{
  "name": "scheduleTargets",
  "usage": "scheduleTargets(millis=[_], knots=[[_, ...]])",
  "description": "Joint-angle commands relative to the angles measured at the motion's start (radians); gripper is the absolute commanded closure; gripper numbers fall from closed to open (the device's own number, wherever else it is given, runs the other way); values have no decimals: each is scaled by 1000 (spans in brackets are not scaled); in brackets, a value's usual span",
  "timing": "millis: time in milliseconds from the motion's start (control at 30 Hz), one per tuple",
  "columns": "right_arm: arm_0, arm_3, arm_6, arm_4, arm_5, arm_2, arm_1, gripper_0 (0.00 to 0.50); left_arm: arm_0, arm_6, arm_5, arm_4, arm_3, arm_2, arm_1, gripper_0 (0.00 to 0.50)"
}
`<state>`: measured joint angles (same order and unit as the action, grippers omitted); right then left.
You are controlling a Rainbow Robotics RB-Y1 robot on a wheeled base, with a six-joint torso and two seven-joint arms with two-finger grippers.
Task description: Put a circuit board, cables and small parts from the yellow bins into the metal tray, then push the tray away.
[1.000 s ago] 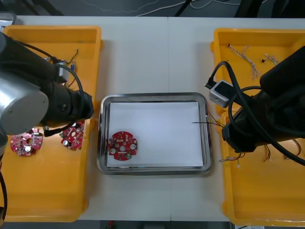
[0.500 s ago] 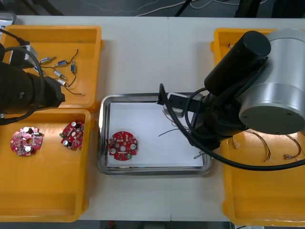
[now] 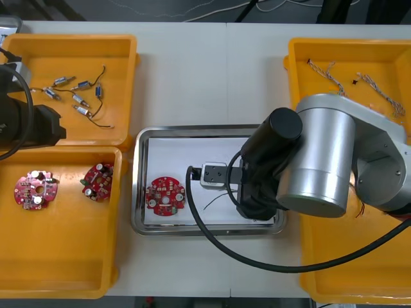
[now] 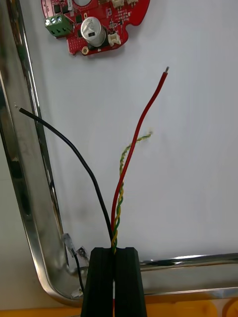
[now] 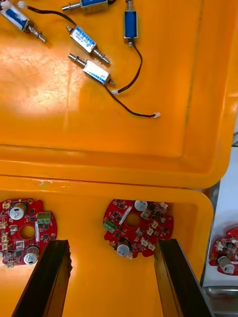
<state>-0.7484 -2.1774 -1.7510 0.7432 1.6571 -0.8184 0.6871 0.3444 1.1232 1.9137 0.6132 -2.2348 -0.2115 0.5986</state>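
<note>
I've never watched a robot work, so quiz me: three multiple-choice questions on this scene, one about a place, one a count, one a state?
1. The right claw is over: A) the metal tray B) a yellow bin C) bare table.
2. Circuit boards lying in the tray: A) none B) one C) three.
3. The left claw is: A) shut on a board B) shut on nothing C) open.

1 A: it pinches cables above the tray's white floor.
2 B: just one lies there.
3 C: its fingers stand wide apart.
</note>
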Motion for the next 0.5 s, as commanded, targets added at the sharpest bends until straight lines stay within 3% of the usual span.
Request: scheduleTargets(millis=[33,500], knots=[[-34,18,-48,-13,-60,-54,20,500,-11,194,6,7,47,-42,41,0],[-29,62,-68,-50,-191,-165,100,500,134,216,4,-26,239,8,47,0]])
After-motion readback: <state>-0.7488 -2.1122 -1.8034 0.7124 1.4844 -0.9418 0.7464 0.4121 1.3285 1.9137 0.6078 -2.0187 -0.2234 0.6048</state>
